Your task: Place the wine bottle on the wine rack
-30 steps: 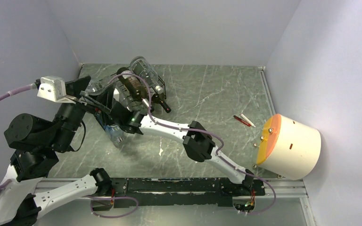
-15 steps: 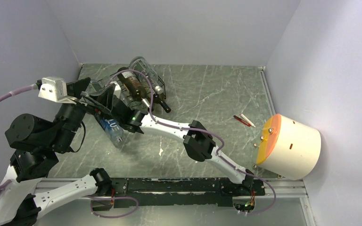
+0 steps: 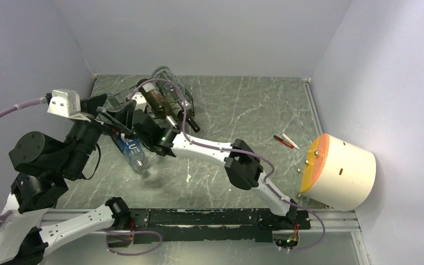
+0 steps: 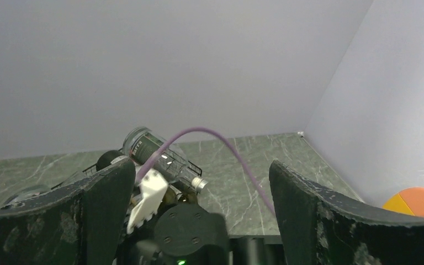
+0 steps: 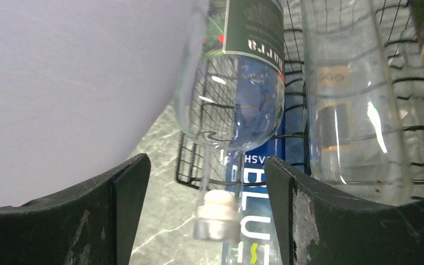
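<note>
While the blue bottle [image 3: 131,149] juts out from the near side of the wine rack [image 5: 290,135], my left gripper [image 4: 200,165] and right gripper [image 5: 205,160] both have fingers spread apart, clamping nothing

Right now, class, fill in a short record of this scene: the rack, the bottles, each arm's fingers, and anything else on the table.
wine rack: far left of the table, bottles lying in it
dark bottle: on the rack, neck pointing near-right
blue-labelled bottle: juts from the rack's near side
left fingers: wide apart, holding nothing
right fingers: wide apart, facing the rack
other: white drum with orange face, at the right
</note>
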You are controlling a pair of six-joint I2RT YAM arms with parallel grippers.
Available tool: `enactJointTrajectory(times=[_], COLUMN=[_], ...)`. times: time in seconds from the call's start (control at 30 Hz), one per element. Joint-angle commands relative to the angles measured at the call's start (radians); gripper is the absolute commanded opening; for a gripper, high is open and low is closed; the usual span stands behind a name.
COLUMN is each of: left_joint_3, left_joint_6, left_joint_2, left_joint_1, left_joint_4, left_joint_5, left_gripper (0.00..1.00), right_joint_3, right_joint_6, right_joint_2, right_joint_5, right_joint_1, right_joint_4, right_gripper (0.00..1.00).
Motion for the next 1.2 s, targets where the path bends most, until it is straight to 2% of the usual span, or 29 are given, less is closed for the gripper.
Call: enactJointTrajectory(times=[0.0, 0.13, 0.2, 0.37, 0.53, 0.63, 0.73, 0.83, 0.93, 1.17], left_joint_3=[0.058, 0.069, 0.063, 0.039, 0.007, -0.010, 0.028, 0.084, 0.115, 0.169], left_joint_6=[-0.064, -0.071, -0.069, -0.091, -0.134, -0.157, -0.203, -0.229, -0.213, -0.143], left_joint_2=[0.020, 0.009, -0.003, -0.033, -0.062, -0.077, -0.067, -0.059, -0.072, -0.104], left_joint_1=[-0.002, -0.002, -0.002, -0.002, -0.002, -0.002, -0.002, -0.002, -0.002, -0.003], left_joint_4=[-0.095, -0.130, -0.142, -0.206, -0.264, -0.289, -0.378, -0.453, -0.468, -0.464], left_joint_5=[-0.059, -0.058, -0.060, -0.092, -0.095, -0.100, -0.150, -0.181, -0.189, -0.136], left_gripper=[0.95, 0.95, 0.95, 0.95, 0.96, 0.96, 0.97, 0.97, 0.95, 0.96], right_joint_3=[-0.088, -0.285, -0.408, -0.663, -0.821, -0.841, -0.794, -0.739, -0.715, -0.714], right_joint_6=[-0.018, -0.013, -0.010, 0.026, 0.057, 0.115, 0.218, 0.284, 0.240, 0.067], right_joint_2=[-0.184, -0.352, -0.448, -0.676, -0.901, -1.018, -1.112, -1.220, -1.331, -1.547], right_joint_5=[-0.011, -0.023, 0.032, 0.206, 0.381, 0.543, 0.711, 0.799, 0.828, 0.806], right_joint_1=[-0.002, -0.003, -0.003, -0.008, -0.011, -0.011, -0.012, -0.012, -0.011, -0.012], right_joint_4=[0.077, 0.078, 0.056, -0.136, -0.350, -0.557, -0.805, -0.972, -0.992, -0.874], right_gripper=[0.81, 0.82, 0.83, 0.85, 0.87, 0.88, 0.88, 0.88, 0.87, 0.87])
